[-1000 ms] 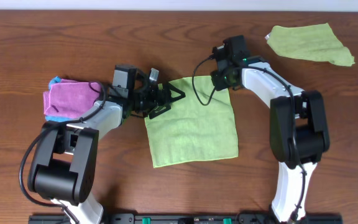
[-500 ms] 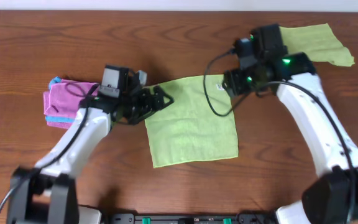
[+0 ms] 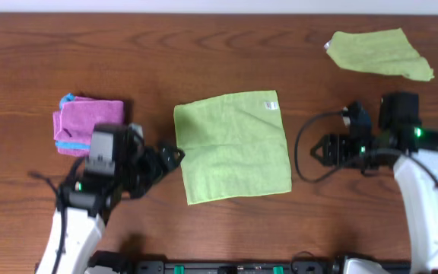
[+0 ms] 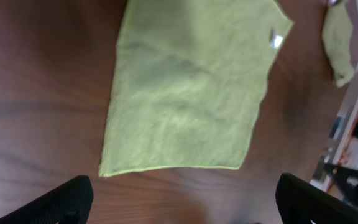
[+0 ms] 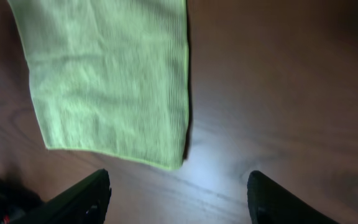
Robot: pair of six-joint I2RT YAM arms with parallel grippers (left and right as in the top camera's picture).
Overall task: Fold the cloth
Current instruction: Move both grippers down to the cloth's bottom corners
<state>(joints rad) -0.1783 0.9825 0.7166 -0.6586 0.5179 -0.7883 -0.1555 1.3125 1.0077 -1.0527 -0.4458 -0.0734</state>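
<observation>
The lime-green cloth (image 3: 233, 146) lies spread flat in the middle of the table, with its white tag (image 3: 268, 104) at the far right corner. My left gripper (image 3: 172, 157) hovers just off the cloth's left edge. It is open, with bare wood between its fingers. In the left wrist view the cloth (image 4: 191, 87) fills the space ahead of the left gripper (image 4: 185, 199). My right gripper (image 3: 319, 151) stands open to the right of the cloth, a short gap away. In the right wrist view a cloth corner (image 5: 110, 74) lies ahead of the empty right gripper (image 5: 179, 199).
A pink folded cloth with teal edging (image 3: 88, 122) lies at the left, behind my left arm. A duller green cloth (image 3: 379, 52) lies crumpled at the far right corner, and also shows in the left wrist view (image 4: 339, 43).
Both arms have drawn back from the cloth's far edge to its sides, nearer the front. The right gripper has opened and let go of the cloth, which now lies flat.
</observation>
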